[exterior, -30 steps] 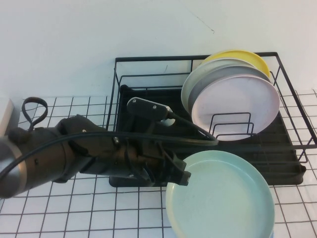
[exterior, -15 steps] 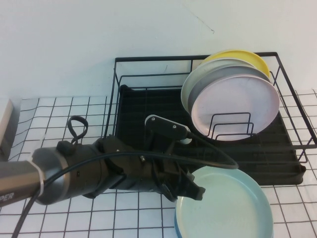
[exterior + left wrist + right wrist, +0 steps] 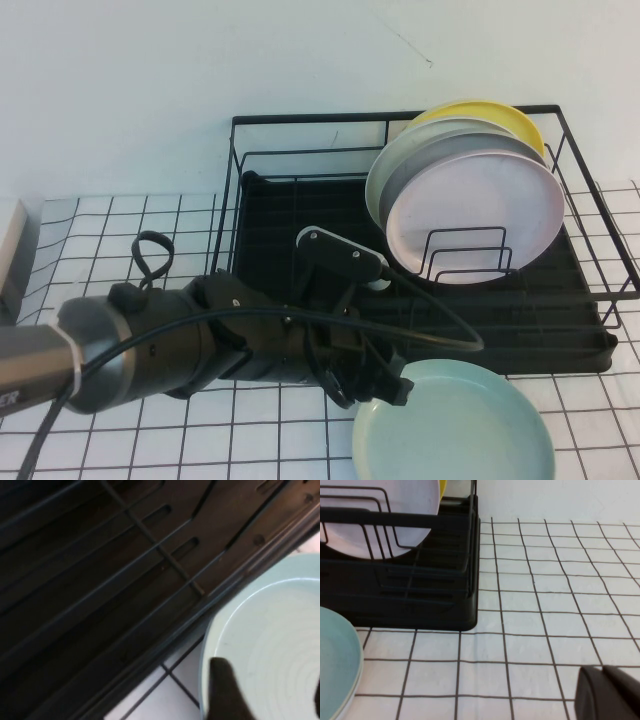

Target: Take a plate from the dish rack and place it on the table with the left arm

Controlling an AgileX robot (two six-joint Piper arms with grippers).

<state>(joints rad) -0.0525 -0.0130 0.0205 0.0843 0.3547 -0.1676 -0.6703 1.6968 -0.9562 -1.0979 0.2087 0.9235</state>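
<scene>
The mint-green plate (image 3: 455,422) is seen low over the gridded table (image 3: 150,225), just in front of the black dish rack (image 3: 300,200), outside its wire sides. Its far-left rim is close to the open left gripper (image 3: 385,385), reached across by the left arm (image 3: 170,345); in the left wrist view a dark finger (image 3: 227,690) is seen over the plate's rim. A pale pink-lilac plate (image 3: 480,215), a grey plate (image 3: 400,175) and a yellow plate (image 3: 500,115) are stood upright in the rack. The right gripper (image 3: 607,692) is held above bare table beside the rack; it is shut and empty.
</scene>
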